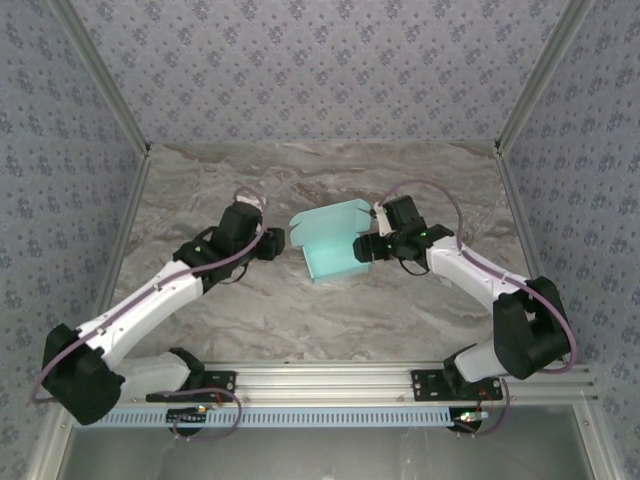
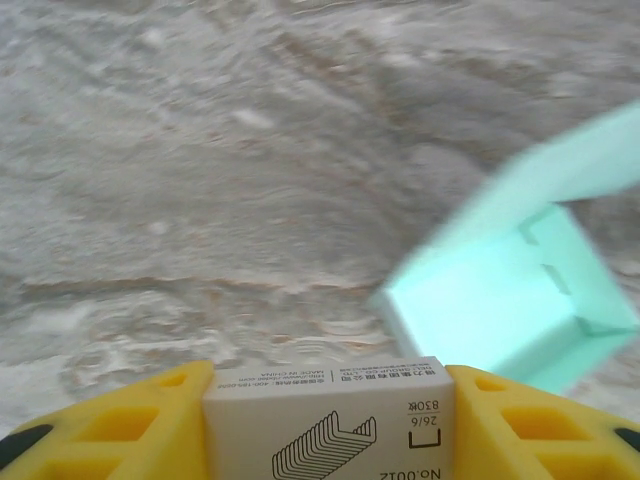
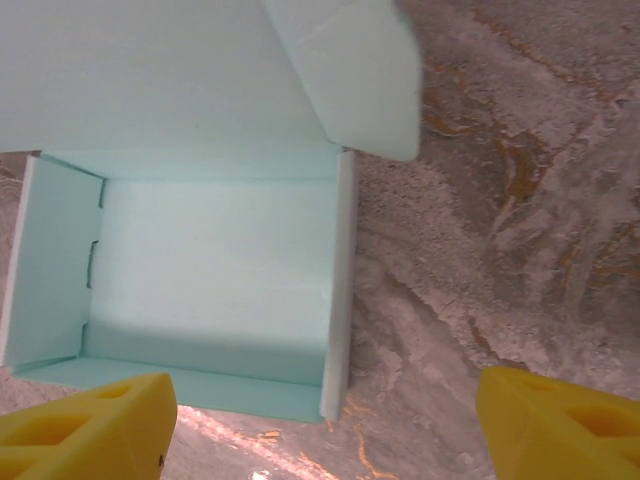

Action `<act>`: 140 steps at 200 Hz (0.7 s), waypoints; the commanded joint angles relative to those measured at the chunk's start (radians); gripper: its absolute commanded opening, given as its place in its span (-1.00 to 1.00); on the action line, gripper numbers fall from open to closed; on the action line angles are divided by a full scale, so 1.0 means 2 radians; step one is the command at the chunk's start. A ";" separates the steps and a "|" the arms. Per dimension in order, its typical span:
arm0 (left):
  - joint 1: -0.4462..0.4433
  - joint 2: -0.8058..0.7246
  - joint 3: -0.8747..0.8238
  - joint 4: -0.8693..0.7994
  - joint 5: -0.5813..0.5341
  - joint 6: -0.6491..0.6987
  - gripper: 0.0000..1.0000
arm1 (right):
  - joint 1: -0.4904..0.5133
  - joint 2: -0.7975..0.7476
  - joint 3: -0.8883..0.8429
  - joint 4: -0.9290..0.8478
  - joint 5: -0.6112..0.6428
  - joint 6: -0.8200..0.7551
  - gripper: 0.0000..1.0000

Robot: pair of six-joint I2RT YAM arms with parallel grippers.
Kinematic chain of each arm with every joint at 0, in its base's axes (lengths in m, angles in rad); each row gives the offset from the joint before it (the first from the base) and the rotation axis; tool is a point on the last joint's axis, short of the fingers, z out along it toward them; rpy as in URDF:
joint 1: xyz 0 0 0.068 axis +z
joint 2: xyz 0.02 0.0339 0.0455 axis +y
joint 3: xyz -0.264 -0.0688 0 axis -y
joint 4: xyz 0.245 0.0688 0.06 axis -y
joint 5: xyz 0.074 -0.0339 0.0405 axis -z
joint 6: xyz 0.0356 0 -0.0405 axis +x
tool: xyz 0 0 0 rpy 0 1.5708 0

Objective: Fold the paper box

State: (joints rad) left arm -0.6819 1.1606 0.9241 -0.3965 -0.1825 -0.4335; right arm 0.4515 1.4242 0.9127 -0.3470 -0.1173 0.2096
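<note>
Item 1, left claw [image 2: 330, 395]: you had it closed on a small white staple box [image 2: 330, 435], both yellow fingers [image 2: 120, 420] flat against its sides.
Item 2, right claw [image 3: 320, 395]: spread wide, holding nothing.
Item 3, paper box [image 3: 210, 270]: formed into a tray, lid flap up, just ahead of the right claw and ahead-right of the left.
Handling note: the card looked flimsy. You had the right claw open beside the box, touching no wall, while the left approached high, clear of the rim.

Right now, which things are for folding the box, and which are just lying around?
For the job:
paper box
right end effector, open beside it

Not for folding:
staple box, gripped by the left end effector
marble table
</note>
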 commanded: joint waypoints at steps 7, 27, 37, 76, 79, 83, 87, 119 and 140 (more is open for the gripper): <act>-0.070 0.034 0.007 0.007 -0.017 0.001 0.05 | -0.023 -0.010 0.013 -0.027 0.012 -0.009 0.62; -0.107 0.106 0.053 0.001 -0.020 0.032 0.05 | -0.040 -0.012 0.012 -0.034 0.009 -0.008 0.62; -0.117 0.144 0.076 -0.002 -0.020 0.041 0.05 | -0.048 -0.015 0.010 -0.038 0.010 -0.007 0.62; -0.116 0.281 0.156 -0.011 -0.023 0.060 0.04 | -0.075 -0.037 -0.014 -0.043 0.004 -0.005 0.62; -0.116 0.289 0.161 -0.012 -0.023 0.060 0.04 | -0.076 -0.039 -0.015 -0.043 0.004 -0.005 0.62; -0.114 0.299 0.166 -0.010 -0.024 0.060 0.04 | -0.078 -0.041 -0.018 -0.043 0.004 -0.005 0.62; -0.113 0.307 0.170 -0.009 -0.024 0.060 0.04 | -0.079 -0.043 -0.020 -0.043 0.004 -0.005 0.62; -0.104 0.351 0.187 0.011 -0.013 0.065 0.04 | -0.084 -0.056 -0.038 -0.039 0.003 -0.005 0.62; -0.103 0.373 0.200 0.011 -0.009 0.066 0.07 | -0.085 -0.056 -0.044 -0.034 0.000 -0.003 0.62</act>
State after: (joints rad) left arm -0.8959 1.8709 1.2713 -0.3904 -0.2062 -0.3225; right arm 0.2882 1.3270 0.8452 -0.4004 -0.1089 0.2096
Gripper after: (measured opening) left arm 0.529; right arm 0.806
